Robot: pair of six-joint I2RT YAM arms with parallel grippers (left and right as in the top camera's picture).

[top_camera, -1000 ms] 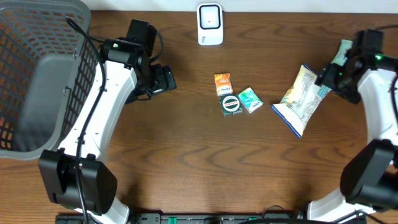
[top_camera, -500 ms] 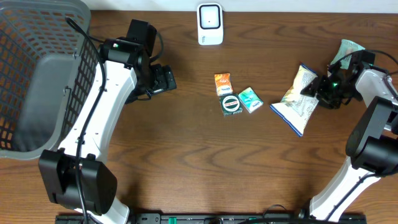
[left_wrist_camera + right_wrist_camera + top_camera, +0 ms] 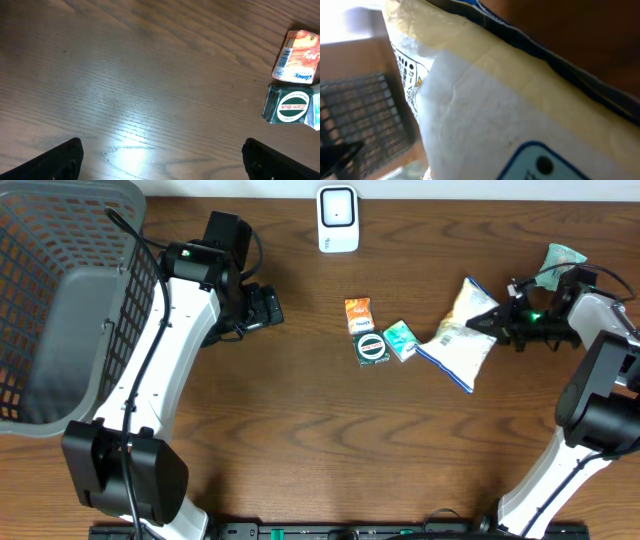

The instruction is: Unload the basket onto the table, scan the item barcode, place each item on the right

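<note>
the snack bag (image 3: 455,335), white and cream with a blue edge, sits right of the table's middle, turned at a slant, its lower left corner just beside a small teal packet (image 3: 402,340); from above i cannot tell whether it rests on the wood or is raised off it. the right fingers (image 3: 497,323) are closed tight on the bag's right edge. in the right wrist view the bag fills nearly the whole picture, pressed close to the lens, with small dark print down one side and a blue outline low in the frame. the teal packet touches a green zam-buk box (image 3: 372,348), and an orange packet (image 3: 358,315) lies just behind that box. a white scanner (image 3: 338,218) stands at the far edge of the table (image 3: 300,440), well apart from the bag. a pale green packet (image 3: 562,258) lies near the far right, beside the right arm. the left fingers (image 3: 268,308) stand wide open with nothing between them, left of the small items; the left wrist view shows their dark tips in the lower corners over bare wood, with the orange packet and zam-buk box at the right edge. a grey mesh basket (image 3: 60,300) fills the far left.
</note>
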